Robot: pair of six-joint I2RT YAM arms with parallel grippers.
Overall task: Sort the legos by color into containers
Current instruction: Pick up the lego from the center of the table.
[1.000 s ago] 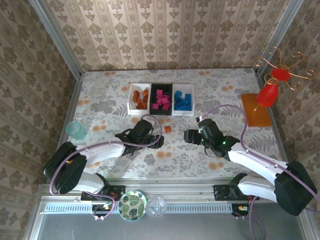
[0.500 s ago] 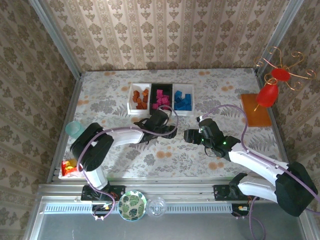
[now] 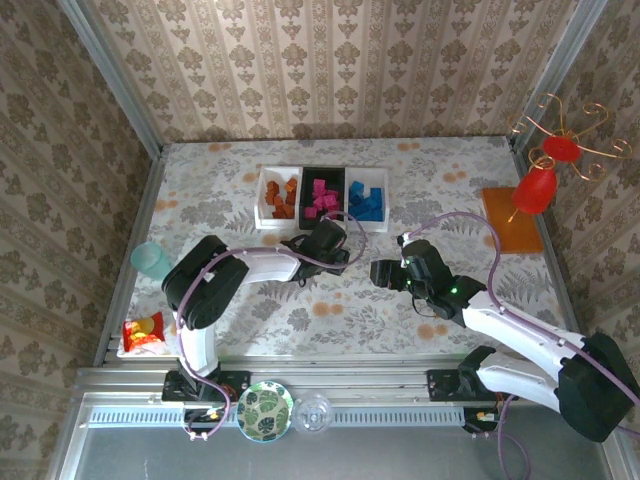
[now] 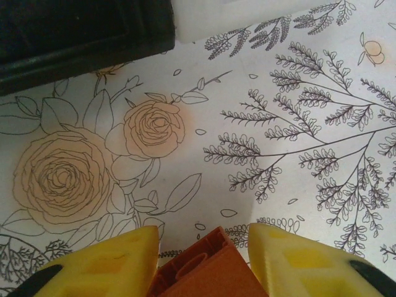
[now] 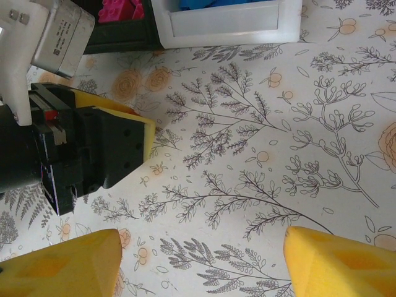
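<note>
Scene: We look down on a flowered table [image 3: 440,190], with two arms reaching in from its near edge.

Left gripper: We find the left gripper [image 3: 338,252] low over the table. Its yellow fingers [image 4: 105,266] are closed in on either side of one orange-brown brick [image 4: 210,266], pinching it.

Brick: In the left wrist view it fills the gap between the two fingers. We cannot tell whether it rests on the table or is lifted off it.

Right gripper: We find the right gripper [image 3: 378,272] near the left gripper, on its right. Its yellow fingers [image 5: 62,263] are spread wide, with nothing between them but flowered table.

Bins: Three joined bins [image 3: 262,205] stand in a row just beyond the left gripper's tips. From the left wrist we see the black middle bin's wall ahead to the left and a white bin's wall ahead to the right.

Sorted legos: Beyond the left gripper, orange-brown bricks [image 3: 283,200] lie in the left white bin, pink bricks [image 3: 323,198] in the black one and blue bricks [image 3: 366,203] in the right white one.

Right wrist view: We see the left gripper's dark body and one yellow finger to the left of the right gripper's tips. The bin of blue bricks is ahead.

Cup: A teal cup [image 3: 152,258] stands well to the left of the left gripper.
</note>
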